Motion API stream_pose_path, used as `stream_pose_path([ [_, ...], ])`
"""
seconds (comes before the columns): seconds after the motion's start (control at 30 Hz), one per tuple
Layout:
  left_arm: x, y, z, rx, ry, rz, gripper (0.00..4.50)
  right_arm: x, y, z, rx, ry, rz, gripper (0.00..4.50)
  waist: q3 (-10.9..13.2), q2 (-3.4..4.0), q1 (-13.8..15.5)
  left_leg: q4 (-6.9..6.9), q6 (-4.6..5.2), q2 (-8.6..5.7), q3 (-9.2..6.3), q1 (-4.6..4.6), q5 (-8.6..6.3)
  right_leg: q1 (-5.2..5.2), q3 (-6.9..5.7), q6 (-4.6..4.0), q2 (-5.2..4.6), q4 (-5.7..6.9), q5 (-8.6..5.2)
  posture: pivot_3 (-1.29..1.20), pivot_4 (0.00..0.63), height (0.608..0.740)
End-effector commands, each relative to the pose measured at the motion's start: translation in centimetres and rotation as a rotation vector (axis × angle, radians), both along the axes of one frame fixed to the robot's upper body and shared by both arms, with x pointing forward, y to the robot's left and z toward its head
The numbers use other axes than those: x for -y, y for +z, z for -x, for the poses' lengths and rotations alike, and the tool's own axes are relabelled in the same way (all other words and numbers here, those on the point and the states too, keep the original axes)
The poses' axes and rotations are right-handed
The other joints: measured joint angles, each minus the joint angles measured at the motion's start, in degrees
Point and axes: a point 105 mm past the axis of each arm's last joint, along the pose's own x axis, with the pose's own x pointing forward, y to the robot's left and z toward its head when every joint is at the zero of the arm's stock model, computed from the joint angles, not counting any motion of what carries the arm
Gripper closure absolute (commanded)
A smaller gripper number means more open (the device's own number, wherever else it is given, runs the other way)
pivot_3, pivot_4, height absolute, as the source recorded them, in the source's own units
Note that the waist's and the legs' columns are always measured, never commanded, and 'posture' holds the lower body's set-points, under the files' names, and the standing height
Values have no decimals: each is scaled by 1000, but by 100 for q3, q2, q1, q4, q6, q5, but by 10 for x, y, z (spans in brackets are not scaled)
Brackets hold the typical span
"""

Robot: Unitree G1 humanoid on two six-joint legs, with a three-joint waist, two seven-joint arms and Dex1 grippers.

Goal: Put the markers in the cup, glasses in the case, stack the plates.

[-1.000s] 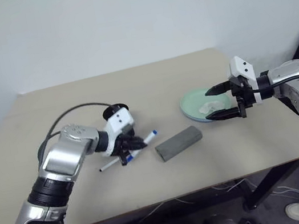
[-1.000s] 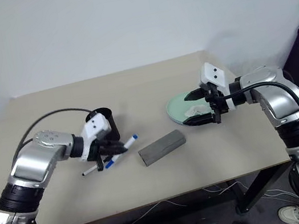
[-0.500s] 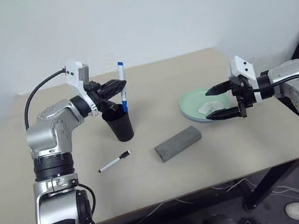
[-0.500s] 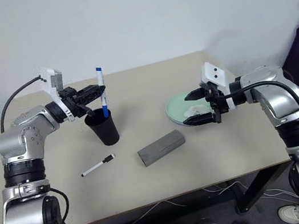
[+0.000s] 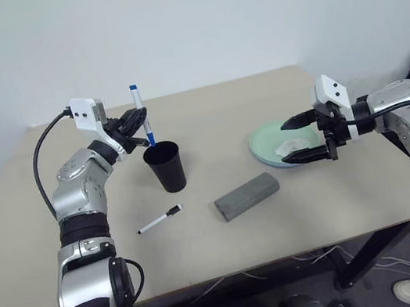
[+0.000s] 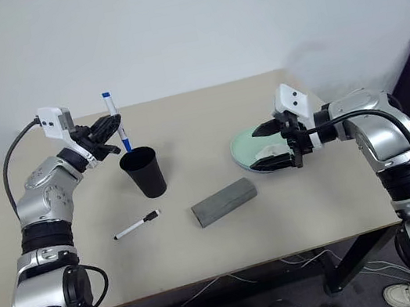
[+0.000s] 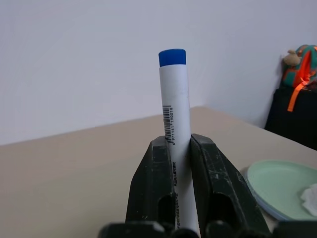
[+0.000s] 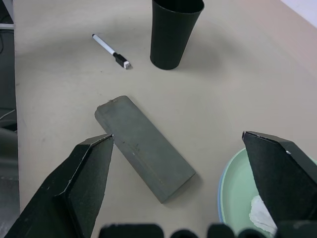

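Since a second ago the left gripper (image 5: 139, 127) has lifted the blue marker (image 5: 142, 115) off the table (image 5: 33, 215) and clamps it upright beside the cup (image 5: 167, 166). Black marker (image 5: 160, 220) and case (image 5: 247, 195) lie nearer. Right gripper (image 5: 302, 137) gapes over the plate (image 5: 265, 145) (tissue (image 5: 292, 143) inside).

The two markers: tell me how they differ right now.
The blue-capped marker stands upright, clamped in the left pincer above the black cup; the black-capped marker lies flat on the table, untouched. One is capped blue, the other black. The first is lifted beside the cup's rim, the second rests in front of the cup. Both are thin and white-bodied.
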Motion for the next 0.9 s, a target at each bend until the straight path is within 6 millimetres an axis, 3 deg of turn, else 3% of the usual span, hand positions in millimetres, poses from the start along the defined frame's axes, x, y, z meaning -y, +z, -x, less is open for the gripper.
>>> stream_pose_path([
  [0.03, 1, 4, -2, 54, 14, -33, 4405, -1, 17, 0, 60, 7, -17, 0, 0, 0, 1, 0, 0, 0, 0, 0, 0, 0, 0, 0, 0, 0, 0, 0, 0, 732],
  [0.4, 10, -26, 1, 16, -2, -30, 4405, -1, 17, 1, 59, 5, -18, 0, 0, -1, 29, 0, 0, 1, 1, -1, 0, -1, -1, 1, 0, 1, 1, 0, 0, 732],
  [0.9, 18, -47, 9, -29, -42, -68, 4405, -1, 17, 1, 57, 7, -17, 0, 0, -1, 54, 1, 0, 1, 1, -1, 0, -1, -1, 0, 0, 0, 1, 0, 0, 732],
])
